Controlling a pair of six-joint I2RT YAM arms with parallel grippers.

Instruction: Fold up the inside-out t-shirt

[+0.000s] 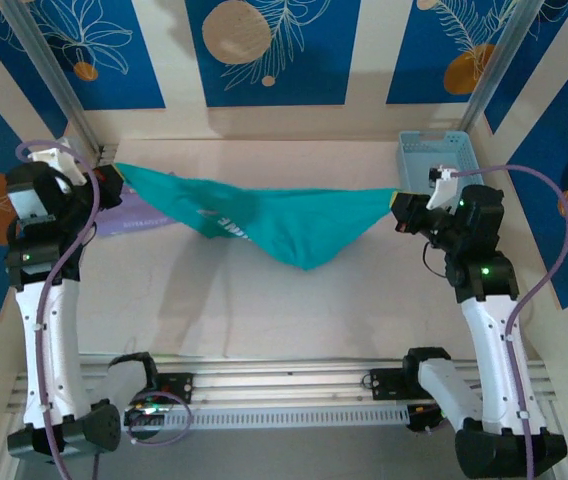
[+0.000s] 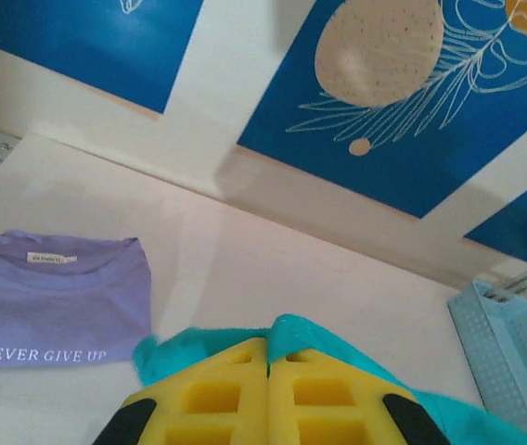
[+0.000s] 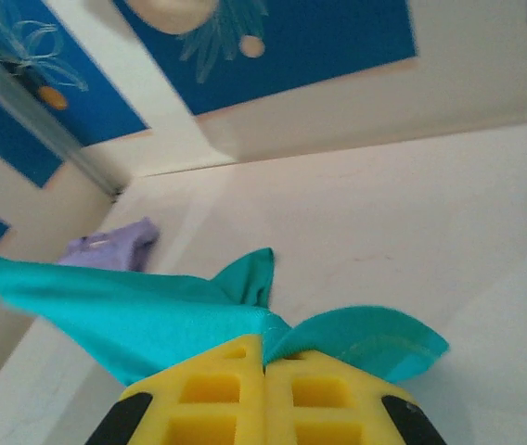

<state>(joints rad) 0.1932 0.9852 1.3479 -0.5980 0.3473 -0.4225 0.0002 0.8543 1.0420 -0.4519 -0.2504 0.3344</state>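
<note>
Suspending teal t-shirt above surface: left fingers, right fingers each clamped on an end, prob. to spread it flat.

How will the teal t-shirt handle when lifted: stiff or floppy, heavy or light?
Probably floppy: the teal-green fabric t-shirt sags in a V between the left pincer and right pincer. Likely light: two small edge pinches hold it up. Released, it would likely crumple.

bare tabletop open near me, teal t-shirt strung across mid-air between my left fingers and my right fingers, purple folded garment lying far left, blue basket in the far right corner
</note>
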